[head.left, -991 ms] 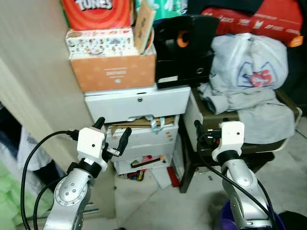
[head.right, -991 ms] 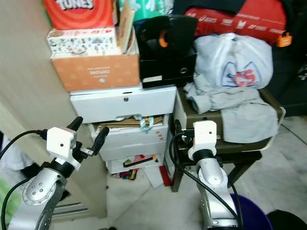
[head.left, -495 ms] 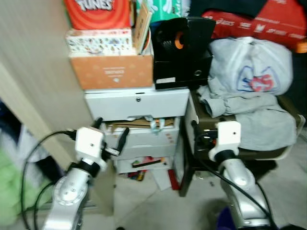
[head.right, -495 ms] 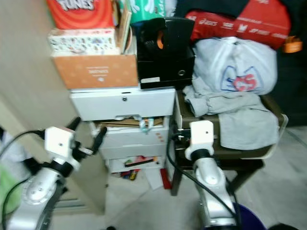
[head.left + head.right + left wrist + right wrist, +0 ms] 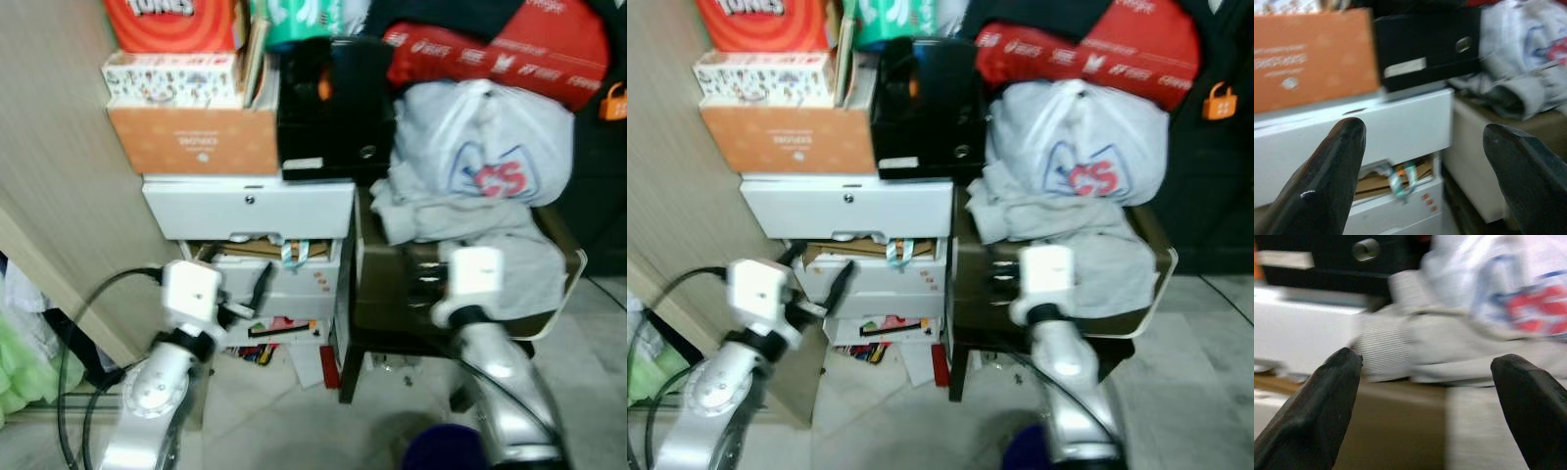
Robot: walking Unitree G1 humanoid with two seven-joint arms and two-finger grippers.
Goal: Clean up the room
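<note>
- Now, scene shifted leftward since earlier; camera moved.
- Left gripper [image 5: 1420,161], lower left: fingers spread, empty, facing white drawers [image 5: 250,208].
- Grey garment [image 5: 460,220], centre right: draped crosswise over stool [image 5: 558,294].
- Right gripper [image 5: 1425,396], lower right: fingers apart, empty.

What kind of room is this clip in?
Probably a cluttered storage corner of a home: stacked boxes like the orange cardboard box sit on overstuffed white drawers, and a heap of grey clothing covers a chair.

Motion blur smears the grey clothes [image 5: 1459,338], and the red box [image 5: 176,20] is cut off at the top edge
</note>
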